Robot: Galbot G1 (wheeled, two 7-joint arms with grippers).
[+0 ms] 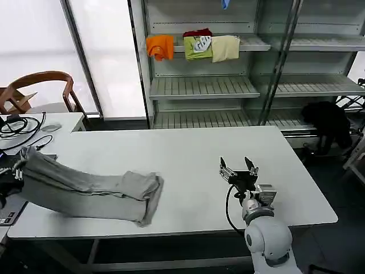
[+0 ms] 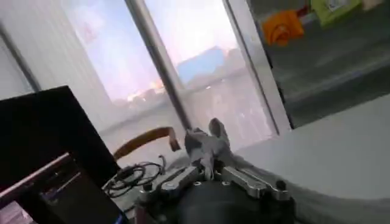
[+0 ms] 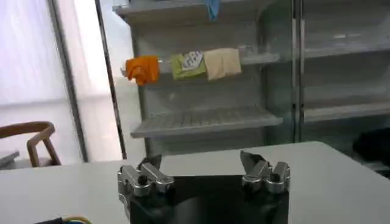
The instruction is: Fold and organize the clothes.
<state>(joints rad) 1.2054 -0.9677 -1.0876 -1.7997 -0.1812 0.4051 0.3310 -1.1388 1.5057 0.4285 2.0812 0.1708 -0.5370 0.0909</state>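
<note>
The clothes, a light grey T-shirt (image 1: 91, 191), lie folded in a long strip across the white table (image 1: 199, 154), from its left edge to the front middle. My left gripper (image 1: 19, 164) is at the table's left edge, shut on one end of the shirt and holding it well up. In the left wrist view a tuft of the grey shirt (image 2: 204, 143) sticks up from the closed left gripper (image 2: 207, 169). My right gripper (image 1: 238, 166) hovers open over the table's right front, well clear of the shirt. In the right wrist view the right gripper (image 3: 198, 163) holds nothing.
Behind the table a metal shelf (image 1: 205, 85) carries folded orange (image 1: 160, 46), green (image 1: 197, 47) and cream (image 1: 226, 47) cloths. A black heap (image 1: 328, 123) lies at the right. At the left are a wooden chair (image 1: 43, 85), cables (image 1: 20, 125) and a dark screen (image 2: 42, 146).
</note>
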